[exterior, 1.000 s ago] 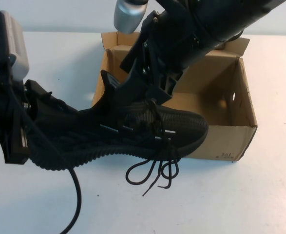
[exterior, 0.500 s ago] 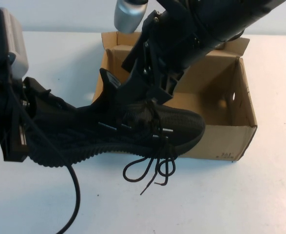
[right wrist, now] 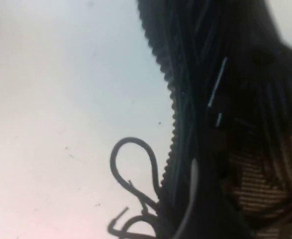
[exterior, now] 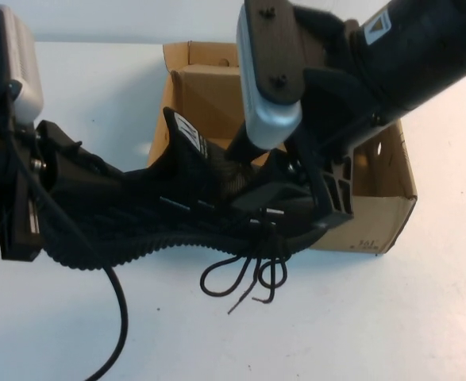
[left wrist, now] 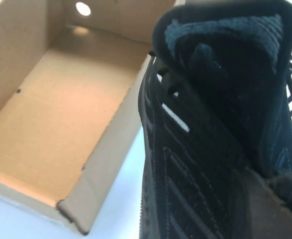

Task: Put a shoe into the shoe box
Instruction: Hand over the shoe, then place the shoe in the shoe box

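Shoe (exterior: 169,218) first: I see the black sneaker stretched across the middle of the high view, heel at the left, toe at the right, its toe end overlapping the near wall of the shoe box (exterior: 375,226). Its ridged sole faces the lower edge of the frame and its laces (exterior: 244,278) hang in loops below it, over the white desk (exterior: 375,317).

My left gripper (exterior: 46,194) sits at the left edge of the frame, at the heel end of the shoe — its jaws are closed down tight on the shoe's heel, and the left wrist view shows the collar and heel fabric right up against the camera, with the box's bare cardboard floor beside it.

My right gripper (exterior: 296,198) reaches in from the upper right and sits over the forefoot, just above the laces, at the box's near wall. Its jaws are buried against the black upper — I cannot tell how far apart they stand or whether they grip anything.

The shoe box lies in the upper centre and right of the frame, flaps upright, round holes in its side wall.
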Controlling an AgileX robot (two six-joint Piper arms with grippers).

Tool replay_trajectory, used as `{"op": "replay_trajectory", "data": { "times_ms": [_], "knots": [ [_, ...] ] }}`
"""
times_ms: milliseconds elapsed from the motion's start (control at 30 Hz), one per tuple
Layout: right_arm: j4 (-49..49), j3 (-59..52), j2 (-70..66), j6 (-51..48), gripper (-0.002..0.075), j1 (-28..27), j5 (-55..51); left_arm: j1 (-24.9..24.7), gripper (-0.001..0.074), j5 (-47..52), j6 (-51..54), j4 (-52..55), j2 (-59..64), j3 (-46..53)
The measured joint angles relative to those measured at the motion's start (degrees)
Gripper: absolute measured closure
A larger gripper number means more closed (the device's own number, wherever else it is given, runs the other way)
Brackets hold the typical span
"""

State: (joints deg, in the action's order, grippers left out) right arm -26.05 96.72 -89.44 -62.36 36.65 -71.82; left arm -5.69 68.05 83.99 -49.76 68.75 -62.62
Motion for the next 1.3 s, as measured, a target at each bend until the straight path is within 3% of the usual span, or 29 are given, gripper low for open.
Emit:
{"op": "replay_trajectory", "data": {
  "times_ms": [400,767,1067,1300],
  "knots": [
    [-10.0,-1.0,-0.1,-0.5,0.0517,0.0,0.0,-9.0,0.0709,-1.5,-4.1,6.4,0.0,0.0],
    [-20.8,-1.0,-1.2,3.4,0.0627,0.0,0.4,-9.2,0.0711,-2.5,-4.7,7.4,0.0,0.0],
    [-8.5,-1.0,-1.2,3.8,0.0632,0.0,0.4,-9.2,0.0711,-2.6,-5.3,7.5,0.0,0.0],
    [4.7,-1.0,-1.2,11.2,0.0633,0.0,0.3,-9.2,0.0712,-2.9,-5.6,7.9,0.0,0.0]
  ]
}}
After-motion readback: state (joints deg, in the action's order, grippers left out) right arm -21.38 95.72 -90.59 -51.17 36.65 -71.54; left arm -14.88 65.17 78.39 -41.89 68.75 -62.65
